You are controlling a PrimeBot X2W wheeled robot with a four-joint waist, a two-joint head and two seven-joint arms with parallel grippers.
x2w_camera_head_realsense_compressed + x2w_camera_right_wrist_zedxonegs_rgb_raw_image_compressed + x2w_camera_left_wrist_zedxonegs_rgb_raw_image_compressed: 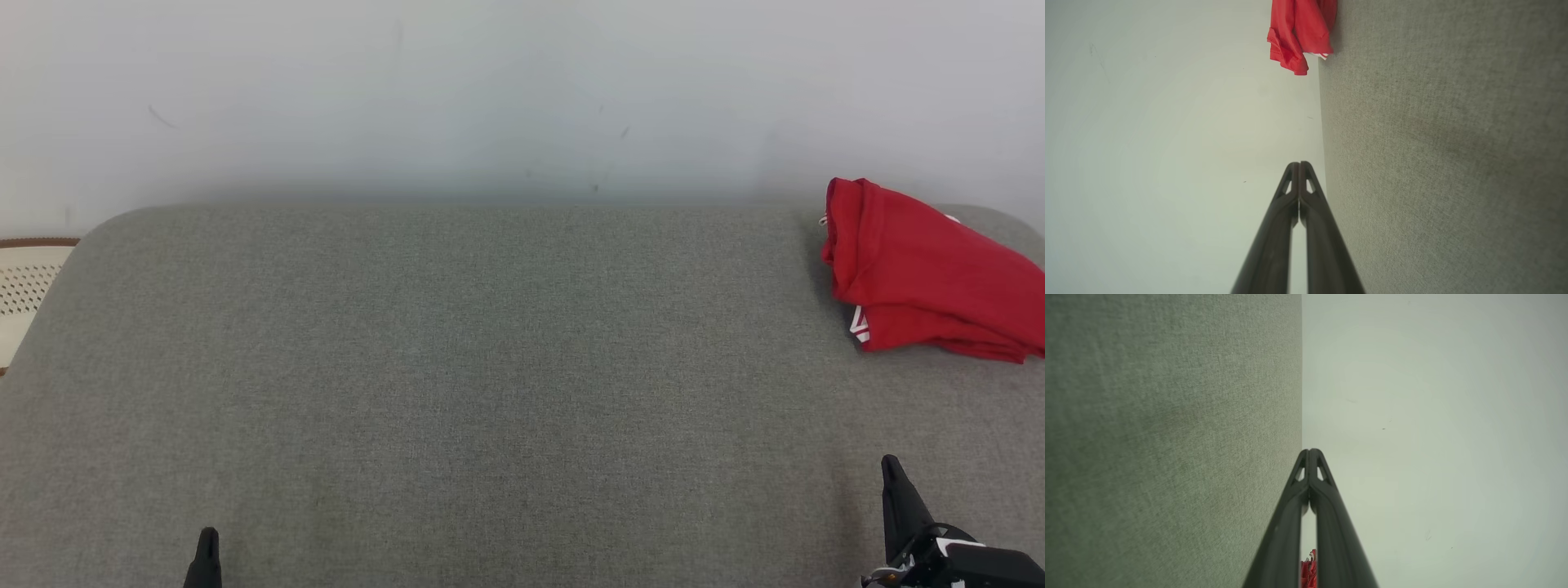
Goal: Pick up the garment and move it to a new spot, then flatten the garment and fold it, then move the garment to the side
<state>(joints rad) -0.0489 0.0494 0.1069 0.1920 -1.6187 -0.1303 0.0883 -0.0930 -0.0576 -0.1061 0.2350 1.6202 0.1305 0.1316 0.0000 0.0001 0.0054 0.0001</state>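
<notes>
1. The red garment [922, 278] lies bunched at the grey cushion's [457, 367] far right corner.
2. The left gripper [1310, 451] hangs above the cushion's near left edge, its 2 fingers pressed together, empty.
3. The right gripper [1299, 164], above the near right edge, is likewise closed, empty.

The garment [922, 278] is seen as a red piece of cloth with a few short white stripes at its near left corner, and it is folded into a thick, somewhat loose bundle with soft creases. It is laid flat on the grey surface [490, 367] at the far right, close to the back edge by the pale wall [490, 82], and its right part is cut off by the border of the head view. In the right wrist view its layers are seen stacked unevenly, with one folded edge standing out from the rest.
</notes>
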